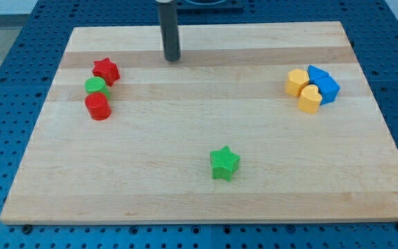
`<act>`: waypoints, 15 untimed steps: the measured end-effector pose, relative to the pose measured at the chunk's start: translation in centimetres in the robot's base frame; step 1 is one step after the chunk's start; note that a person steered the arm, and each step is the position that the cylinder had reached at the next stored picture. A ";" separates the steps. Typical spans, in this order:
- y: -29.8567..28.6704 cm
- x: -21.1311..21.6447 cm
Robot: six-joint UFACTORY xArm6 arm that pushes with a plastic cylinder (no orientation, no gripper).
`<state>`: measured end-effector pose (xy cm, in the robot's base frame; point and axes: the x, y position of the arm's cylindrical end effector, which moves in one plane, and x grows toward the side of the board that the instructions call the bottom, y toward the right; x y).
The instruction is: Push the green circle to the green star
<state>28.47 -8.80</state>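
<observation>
Wooden desk (199, 200): no hand fitted; tip (173, 58) should be routed behind green circle (96, 86), then pushed toward green star (224, 163).

The board (206, 104) is pale wood, with long grain bands running across it in lighter and slightly darker tan. Around it the bench (5, 41) is deep blue, dotted with a regular grid of small dark holes. The rod is dark grey, close to black, down to my tip (172, 59). The star (106, 70) at the view's left is bright red, the circle (97, 86) is light green, and the cylinder (97, 106) is red. The star (224, 163) near the view's bottom is green with fine ridged lines. At the view's right, two blocks (297, 81) (310, 99) are yellow-orange and two blocks (317, 72) (327, 88) are bright blue.
</observation>
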 end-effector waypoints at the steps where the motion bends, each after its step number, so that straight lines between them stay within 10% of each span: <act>1: -4.3 -0.5; 4: -17.3 -0.5; 8: -19.7 8.7; 15: 0.7 10.0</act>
<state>38.44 -8.13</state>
